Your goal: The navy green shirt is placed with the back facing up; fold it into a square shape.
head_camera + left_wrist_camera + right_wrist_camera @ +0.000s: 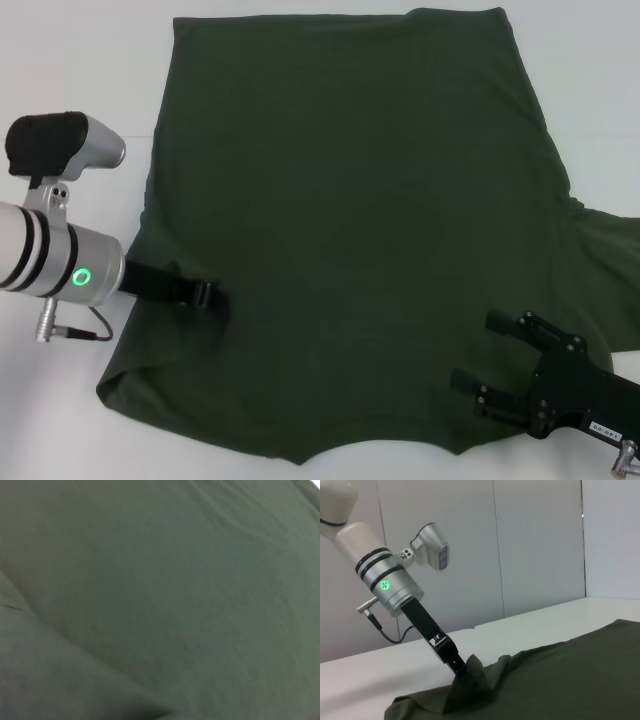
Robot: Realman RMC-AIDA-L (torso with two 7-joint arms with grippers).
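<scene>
1. Navy green shirt (350,230) lies spread over the white table (80,60), filling most of the head view; one sleeve runs out toward the robot's right

2. Left gripper (205,295) sits low at the shirt's left edge, fingertips buried in cloth. Right wrist view shows the fabric (475,672) bunched and lifted at its tip, so the jaws are clenched on the shirt

3. Right gripper (490,350) hangs over the shirt's near right part, fingers spread apart, grasping nothing
</scene>
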